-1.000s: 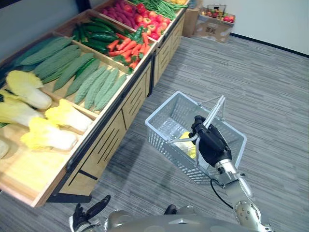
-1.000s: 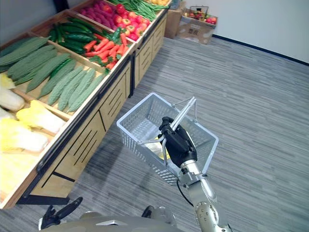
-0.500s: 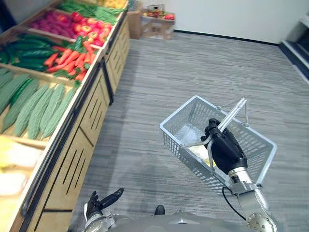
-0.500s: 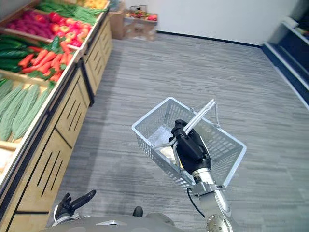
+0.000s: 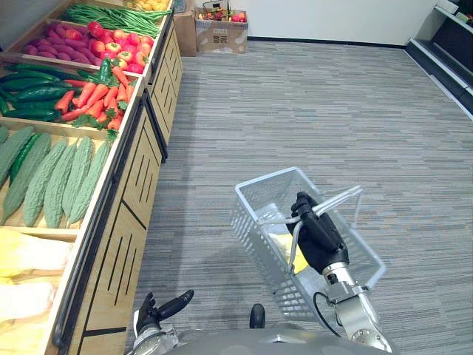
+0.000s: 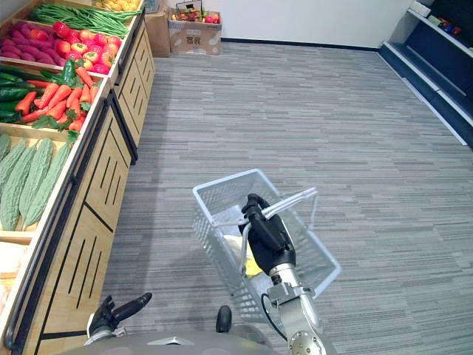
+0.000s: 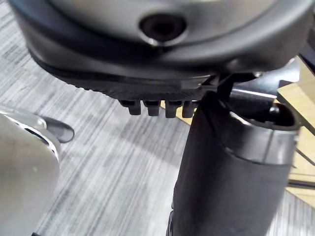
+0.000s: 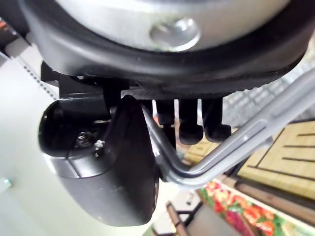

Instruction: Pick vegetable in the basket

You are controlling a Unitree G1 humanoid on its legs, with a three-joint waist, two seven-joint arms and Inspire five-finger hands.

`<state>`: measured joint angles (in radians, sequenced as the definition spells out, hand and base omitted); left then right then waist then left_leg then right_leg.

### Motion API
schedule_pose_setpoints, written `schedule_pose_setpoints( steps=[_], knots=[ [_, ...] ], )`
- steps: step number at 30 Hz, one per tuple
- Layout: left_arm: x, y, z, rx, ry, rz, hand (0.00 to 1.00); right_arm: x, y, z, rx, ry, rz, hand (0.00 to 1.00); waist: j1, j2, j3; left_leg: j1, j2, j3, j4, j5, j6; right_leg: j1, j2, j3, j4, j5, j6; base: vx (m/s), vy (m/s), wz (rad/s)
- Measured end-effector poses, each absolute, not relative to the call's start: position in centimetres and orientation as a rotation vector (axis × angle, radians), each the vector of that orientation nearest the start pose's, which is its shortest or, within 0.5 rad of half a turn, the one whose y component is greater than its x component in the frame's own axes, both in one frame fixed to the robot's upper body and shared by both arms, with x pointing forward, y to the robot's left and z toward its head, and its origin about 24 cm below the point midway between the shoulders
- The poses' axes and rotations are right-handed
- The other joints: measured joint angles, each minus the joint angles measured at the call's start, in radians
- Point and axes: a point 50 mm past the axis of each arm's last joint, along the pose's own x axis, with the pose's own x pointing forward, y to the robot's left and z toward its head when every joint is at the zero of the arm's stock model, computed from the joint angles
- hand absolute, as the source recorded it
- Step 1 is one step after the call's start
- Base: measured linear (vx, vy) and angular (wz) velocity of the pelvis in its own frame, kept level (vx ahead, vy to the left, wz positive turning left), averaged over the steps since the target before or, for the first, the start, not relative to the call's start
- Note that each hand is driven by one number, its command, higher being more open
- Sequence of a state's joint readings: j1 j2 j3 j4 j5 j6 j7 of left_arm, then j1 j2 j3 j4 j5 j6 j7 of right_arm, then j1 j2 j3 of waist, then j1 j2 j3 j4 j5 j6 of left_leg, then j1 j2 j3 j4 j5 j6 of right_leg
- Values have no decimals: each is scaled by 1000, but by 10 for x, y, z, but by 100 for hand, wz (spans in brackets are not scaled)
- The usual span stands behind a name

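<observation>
Your long wooden produce stand [image 5: 129,200], stocked with green gourds [image 5: 63,181] and carrots [image 5: 92,95], runs down the left. The grey plastic mesh basket [image 5: 255,225] hangs over the floor [image 5: 295,96] beside it, with a pale yellow leafy cabbage [image 5: 284,244] inside. Your right hand [image 5: 316,237] is wrapped round the basket's grey handle [image 5: 336,201]. Your left hand [image 5: 159,314] sits low by the stand, fingers loose.

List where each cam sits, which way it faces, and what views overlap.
Left eye view: head, facing down; basket, produce stand, right robot hand, left robot hand.
Right eye view: head, beside it; shares that whole scene.
Left wrist view: left wrist, along left robot hand toward floor.
Right wrist view: right wrist, along right robot hand curled round basket handle, which the eye views share.
</observation>
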<state>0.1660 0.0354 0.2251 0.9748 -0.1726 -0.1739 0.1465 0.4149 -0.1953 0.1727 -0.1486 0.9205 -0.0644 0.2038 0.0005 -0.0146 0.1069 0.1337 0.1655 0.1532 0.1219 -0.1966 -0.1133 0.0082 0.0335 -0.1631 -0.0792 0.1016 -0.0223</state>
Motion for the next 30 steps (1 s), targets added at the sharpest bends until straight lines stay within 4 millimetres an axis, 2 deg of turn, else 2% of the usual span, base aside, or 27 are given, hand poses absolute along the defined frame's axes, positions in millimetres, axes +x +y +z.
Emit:
schedule_pose_setpoints(
  steps=[4, 8, 13, 18, 21, 23, 24, 25, 28, 30],
  knots=[
    [88, 210, -152, -51, 938, 420, 100, 160, -150, -3, 721, 197, 138, 0, -1, -4, 3, 8, -31, 5, -19, -2, 7, -12, -26, 21, -2, 16, 21, -61, 126, -13],
    [89, 214, -151, -21, 935, 401, 100, 161, -150, -4, 665, 201, 124, 0, 8, -11, 8, 11, -55, 38, -20, -14, 27, -27, -48, 60, -6, 32, 44, -56, 108, -23],
    [88, 215, -151, -20, 937, 405, 100, 162, -154, -4, 645, 202, 96, 0, 23, -5, 13, 15, -68, 58, -19, -18, 33, -40, -51, 90, -1, 37, 49, 28, 45, -20],
    [73, 219, -153, -20, 969, 431, 100, 166, -154, -9, 639, 217, 94, 0, 28, -7, 15, 32, -72, 61, 3, -21, 37, -32, -49, 123, 6, 35, 47, 37, 12, -22],
    [67, 218, -154, -27, 982, 440, 100, 168, -155, -9, 636, 215, 91, 0, 37, -10, 32, 47, -73, 54, 65, -38, 64, -55, -52, 144, 131, -32, 47, -9, 26, -17],
    [68, 220, -153, -26, 970, 441, 100, 167, -155, -9, 638, 217, 89, 0, 36, -22, 42, 48, -76, 33, 108, -85, 71, -120, -70, 138, 315, -130, 53, -81, 61, 12],
    [69, 221, -152, -25, 964, 442, 100, 167, -155, -9, 638, 217, 87, 0, 35, -26, 45, 47, -78, 26, 120, -104, 71, -137, -76, 133, 366, -156, 56, -150, 81, 41],
    [72, 227, -149, -10, 947, 443, 100, 166, -154, -10, 636, 220, 82, 0, 28, -52, 66, 40, -98, -7, 172, -156, 75, -167, -111, 114, 495, -224, 67, -126, 38, 48],
    [71, 231, -148, -1, 947, 452, 100, 157, -156, -13, 629, 241, 65, 0, 24, -68, 66, 28, -119, -53, 222, -200, 103, -166, -152, 88, 563, -270, 82, -83, 17, 50],
    [65, 231, -149, 0, 960, 462, 100, 154, -157, -13, 615, 245, 62, 0, 24, -69, 71, 28, -125, -73, 271, -230, 112, -188, -174, 84, 669, -271, 71, -10, 98, 36]
  ],
)
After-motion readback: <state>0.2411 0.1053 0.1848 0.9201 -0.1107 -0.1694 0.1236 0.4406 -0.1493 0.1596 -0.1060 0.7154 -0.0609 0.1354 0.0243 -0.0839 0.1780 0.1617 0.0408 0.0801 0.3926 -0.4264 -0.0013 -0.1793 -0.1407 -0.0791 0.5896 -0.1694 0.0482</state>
